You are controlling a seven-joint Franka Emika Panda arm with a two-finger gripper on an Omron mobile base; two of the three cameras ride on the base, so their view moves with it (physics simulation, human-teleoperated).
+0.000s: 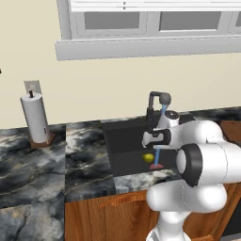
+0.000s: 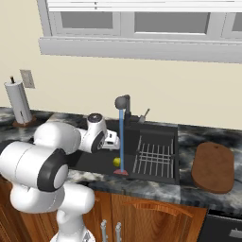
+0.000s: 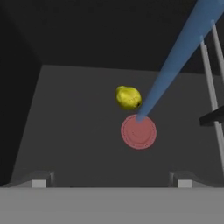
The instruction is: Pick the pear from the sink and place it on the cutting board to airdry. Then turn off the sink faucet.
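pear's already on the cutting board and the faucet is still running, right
Not quite. The pear is still in the sink, lying beside the drain spot, as the hand view shows. The cutting board is bare in the right base view. The faucet is indeed still running.

Pear [image 3: 128,97] in sink [image 2: 156,134], beside drain [image 3: 138,131].

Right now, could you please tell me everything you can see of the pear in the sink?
The pear is a small, lumpy yellow-green fruit with a matte skin. It lies on the dark floor of the sink, just beside the pinkish-red drain spot where the blue water stream lands. The wire rack sits apart from it. Nothing grips it; the gripper hovers above, jaws apart.
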